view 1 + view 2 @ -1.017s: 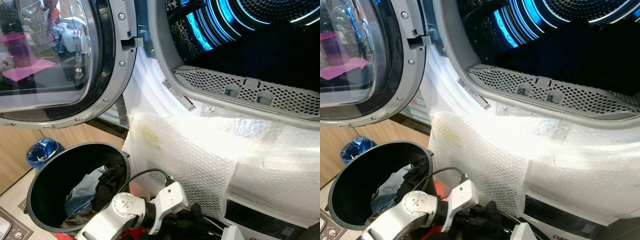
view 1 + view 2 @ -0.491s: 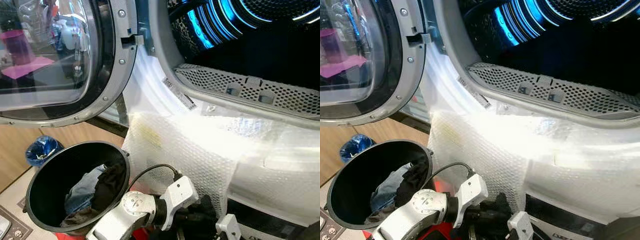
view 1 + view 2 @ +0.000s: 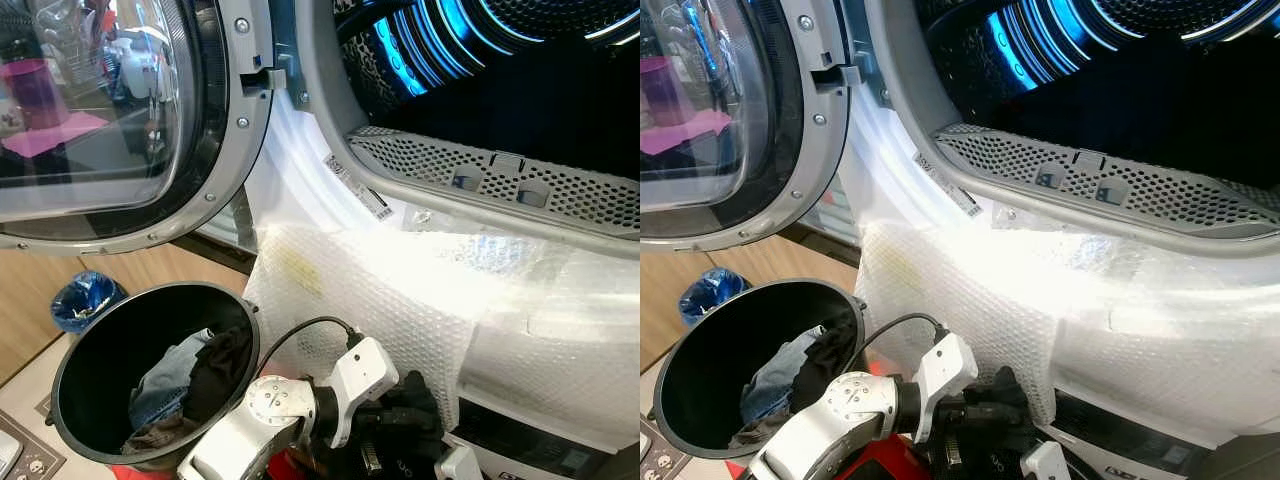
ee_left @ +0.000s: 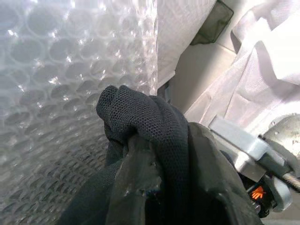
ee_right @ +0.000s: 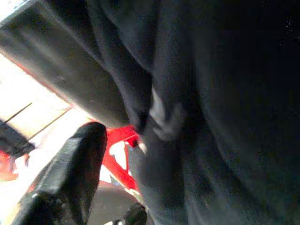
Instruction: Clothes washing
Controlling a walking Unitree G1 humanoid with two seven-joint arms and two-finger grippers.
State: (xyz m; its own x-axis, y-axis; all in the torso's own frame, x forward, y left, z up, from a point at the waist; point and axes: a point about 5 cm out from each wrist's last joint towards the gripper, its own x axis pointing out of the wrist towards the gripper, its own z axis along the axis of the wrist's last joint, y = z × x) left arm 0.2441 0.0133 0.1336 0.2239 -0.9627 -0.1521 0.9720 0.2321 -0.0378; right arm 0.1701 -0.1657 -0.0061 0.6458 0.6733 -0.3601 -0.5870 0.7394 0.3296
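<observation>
- The washing machine [image 3: 330,150] stands with its round glass door [image 3: 110,120] swung open to the robot's left, its drum [image 3: 500,60] lit blue inside, bubble wrap [image 3: 380,310] taped over its front.
- A black laundry basket [image 3: 75,370] sits on the floor below the door, holding a denim garment [image 3: 165,385] and dark clothes.
- The left hand [image 3: 385,440] grips a black mesh garment [image 4: 150,126] just beside the bubble wrap.
- The right hand [image 5: 75,178] presses against dark cloth; its grip cannot be told.

One washing machine [image 3: 420,270], one open door [image 3: 120,120], one black bin [image 3: 100,350], more than one black garment [image 4: 154,136].
</observation>
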